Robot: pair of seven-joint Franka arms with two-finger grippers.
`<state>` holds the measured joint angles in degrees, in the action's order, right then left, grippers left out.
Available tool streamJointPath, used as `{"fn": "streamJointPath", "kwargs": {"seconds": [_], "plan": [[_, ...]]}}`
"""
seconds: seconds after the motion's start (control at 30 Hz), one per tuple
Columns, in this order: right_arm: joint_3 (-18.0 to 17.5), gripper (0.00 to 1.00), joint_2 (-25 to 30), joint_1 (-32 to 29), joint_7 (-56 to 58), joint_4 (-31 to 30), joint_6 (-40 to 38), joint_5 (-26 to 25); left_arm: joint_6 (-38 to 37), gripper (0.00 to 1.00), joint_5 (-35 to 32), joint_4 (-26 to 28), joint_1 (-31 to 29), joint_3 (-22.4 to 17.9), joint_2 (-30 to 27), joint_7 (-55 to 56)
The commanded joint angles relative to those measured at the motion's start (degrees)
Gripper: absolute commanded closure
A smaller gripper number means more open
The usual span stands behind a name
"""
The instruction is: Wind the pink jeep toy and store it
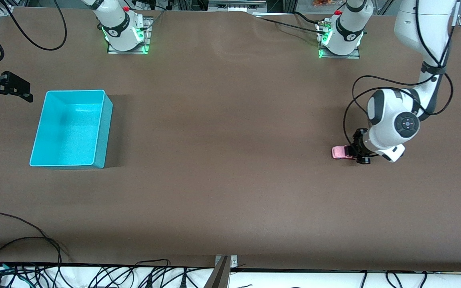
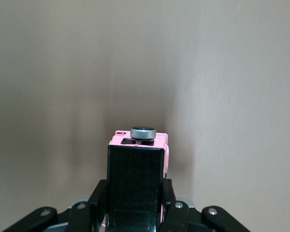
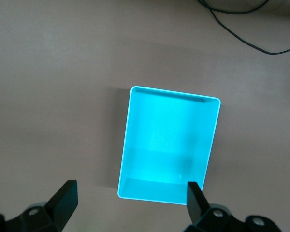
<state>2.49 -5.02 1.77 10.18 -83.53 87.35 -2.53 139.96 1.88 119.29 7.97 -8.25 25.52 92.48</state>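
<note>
Gripping the jeep [image 1: 339, 152] on the bench [image 1: 230, 160] at its own end, the left pincer [image 1: 353, 153] should drag it back with wheels pressed flat, while the right pincer [image 3: 130, 200] waits spread over the bin [image 1: 105, 120].

The pink jeep toy [image 1: 339, 152] has a pale pink body, black roof and a grey metal disc on top. The bin [image 1: 71, 128] is plain turquoise. The bench [image 1: 230, 180] is flat brown. The 2 arms are white with black end effectors.
</note>
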Motion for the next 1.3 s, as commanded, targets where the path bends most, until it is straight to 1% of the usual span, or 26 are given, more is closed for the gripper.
{"fn": "streamJointPath", "kwargs": {"seconds": [0.0, 0.13, 0.4, 0.5, 0.53, 0.57, 0.6, 0.63, 0.67, 0.7, 0.73, 0.87, 1.07, 1.27], "plan": [[0.1, 0.00, -0.2, 0.3, 0.4, 0.6, -0.1, -1.0, 2.9, 0.88, -3.6, -1.4, -3.6, 0.2, 3.6, -2.4], [0.0, 0.00, -0.2, 0.3, 0.5, 0.6, -0.2, -1.0, 3.4, 0.87, -3.6, -1.4, -4.6, 0.2, 4.3, -5.3], [0.1, 0.00, -0.2, 0.3, 0.5, 0.6, -0.3, -1.0, 3.9, 0.86, -3.7, -1.4, -5.2, 0.2, 4.5, -5.6], [0.1, 0.00, -0.2, 0.3, 0.4, 0.6, -0.2, -1.0, 3.9, 0.81, -3.7, -1.4, -5.2, 0.2, 4.5, -5.6], [0.1, 0.00, -0.2, 0.2, 0.4, 0.6, -0.2, -1.0, 3.9, 0.78, -3.7, -1.4, -5.2, 0.2, 4.5, -5.7], [0.1, 0.00, -0.2, 0.2, 0.4, 0.6, -0.2, -1.0, 3.8, 0.69, -3.7, -1.4, -5.2, 0.2, 4.5, -5.7], [0.1, 0.00, -0.2, 0.2, 0.5, 0.6, -0.2, -1.0, 3.8, 0.53, -3.7, -1.4, -5.2, 0.2, 4.5, -5.8], [0.1, 0.00, -0.2, 0.2, 0.4, 0.6, -0.2, -1.0, 3.9, 0.40, -3.7, -1.5, -5.2, 0.2, 4.5, -5.9], [0.1, 0.00, -0.2, 0.2, 0.4, 0.6, -0.2, -1.0, 3.7, 0.23, -3.8, -2.0, -5.3, 0.2, 4.5, -6.9], [0.1, 0.00, -0.2, 0.2, 0.5, 0.6, -0.2, -1.0, 3.7, 0.13, -3.9, -2.5, -5.3, 0.2, 4.5, -7.7], [0.1, 0.00, -0.2, 0.3, 0.5, 0.6, -0.2, -1.0, 3.4, 0.00, -3.9, -3.1, -5.4, 0.2, 4.3, -8.4], [0.1, 0.00, -0.2, 0.2, 0.4, 0.6, 0.0, -1.0, 0.0, 0.00, -3.8, -5.0, -5.6, 0.2, 3.2, -8.5], [0.1, 0.00, -0.2, 0.2, 0.5, 0.6, 0.1, -1.0, -10.5, 0.00, -4.0, -10.5, -5.1, 0.3, 1.5, -9.0], [0.1, 0.00, -0.2, 0.2, 0.5, 0.6, 0.3, -1.0, -18.3, 0.00, -4.1, -15.9, -4.7, 0.7, -0.4, -9.2]]}}
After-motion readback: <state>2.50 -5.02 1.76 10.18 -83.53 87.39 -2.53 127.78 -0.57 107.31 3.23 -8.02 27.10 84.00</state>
